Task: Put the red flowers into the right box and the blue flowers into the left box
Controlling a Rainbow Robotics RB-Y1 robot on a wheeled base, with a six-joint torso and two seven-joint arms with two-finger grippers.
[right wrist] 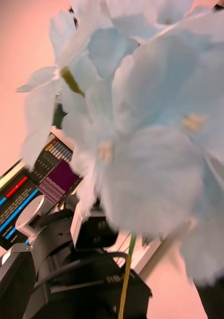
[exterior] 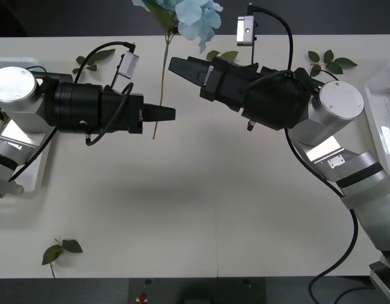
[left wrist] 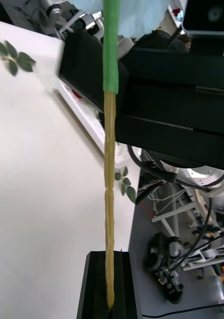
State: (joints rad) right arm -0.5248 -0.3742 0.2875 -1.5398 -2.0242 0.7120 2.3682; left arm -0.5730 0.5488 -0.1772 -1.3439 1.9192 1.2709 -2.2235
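Note:
A blue flower (exterior: 196, 16) with a long thin stem (exterior: 162, 82) hangs over the far middle of the table. My left gripper (exterior: 168, 114) reaches in from the left and is shut on the lower stem (left wrist: 109, 199), which runs into its black fingers (left wrist: 94, 284). My right gripper (exterior: 175, 65) points left, right beside the upper stem just under the head, and its pale petals (right wrist: 152, 149) are close in the right wrist view. The left box (exterior: 40, 180) lies under my left arm at the table's left edge. The right box (exterior: 377, 104) lies at the right edge. Only bits of the red flowers show, in the left wrist view.
Loose green leaf sprigs lie at the far left (exterior: 94, 58), the far right (exterior: 331, 61) and the near left (exterior: 59, 250). Another sprig (exterior: 223, 56) peeks out behind my right gripper. The white table (exterior: 201, 209) is bare in the middle and front.

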